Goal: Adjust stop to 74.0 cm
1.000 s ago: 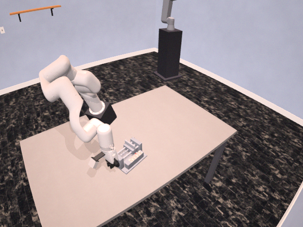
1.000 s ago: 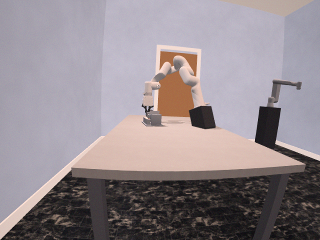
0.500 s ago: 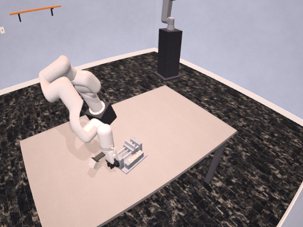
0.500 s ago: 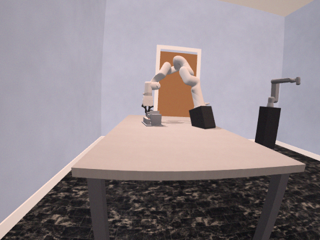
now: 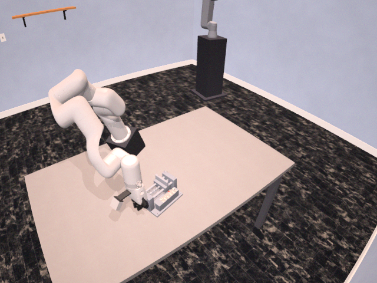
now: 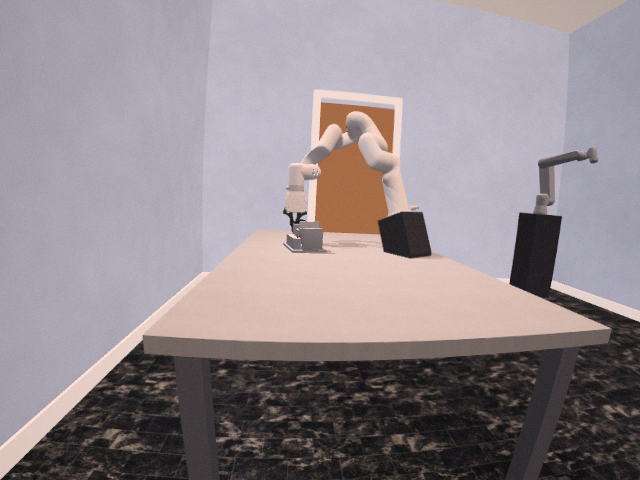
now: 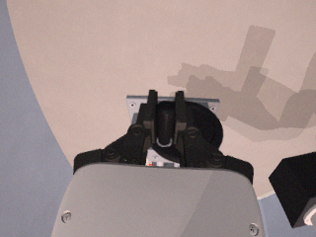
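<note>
Black fingers of the gripper (image 5: 140, 204) (image 6: 294, 223) (image 7: 166, 99) are closed on the grip of the dark handwheel (image 7: 212, 129), at the end of the grey stop device (image 5: 165, 199) (image 6: 311, 238), which sits on the pale table (image 5: 219, 152) (image 6: 361, 294) (image 7: 74, 64).
</note>
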